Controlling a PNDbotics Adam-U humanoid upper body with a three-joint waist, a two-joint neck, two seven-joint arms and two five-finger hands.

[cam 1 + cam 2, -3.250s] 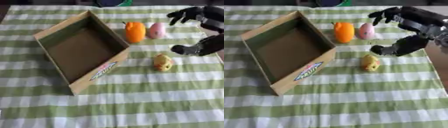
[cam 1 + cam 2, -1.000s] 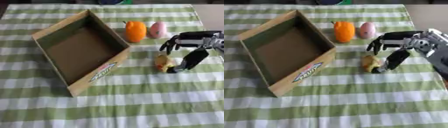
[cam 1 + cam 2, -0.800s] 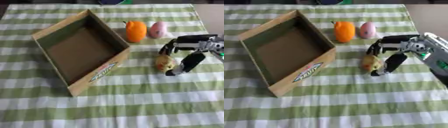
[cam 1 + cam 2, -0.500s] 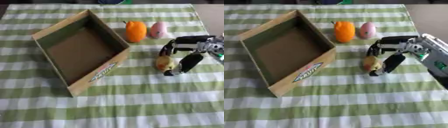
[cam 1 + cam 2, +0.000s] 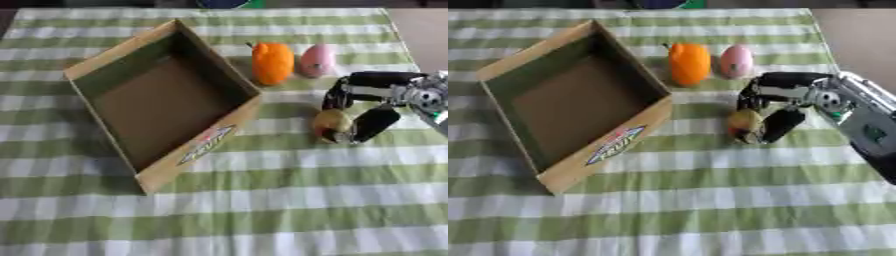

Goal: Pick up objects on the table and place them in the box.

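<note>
Toys sit on the striped cloth (image 5: 262, 200) to the right of the box (image 5: 157, 105), and I count three of them: one orange toy (image 5: 272, 62), one pink toy (image 5: 318, 60) and one yellow-brown toy (image 5: 332, 125). I count one box, and it looks empty inside. The orange toy and the pink toy stand side by side near the far right corner of the box. The yellow-brown toy lies a bit closer to me, well to the right of the box. My right hand (image 5: 785, 107) comes in from the right and is curled round the yellow-brown toy, with fingers (image 5: 752, 97) over its far side and the thumb (image 5: 783, 124) on its near right side. I think I am grabbing it now, so nothing is in the box yet. I worry the round toy may slip out and roll away if I lift too fast. I could also bump the box wall when I swing over, since it is tall. I cannot see my left hand in either view.
</note>
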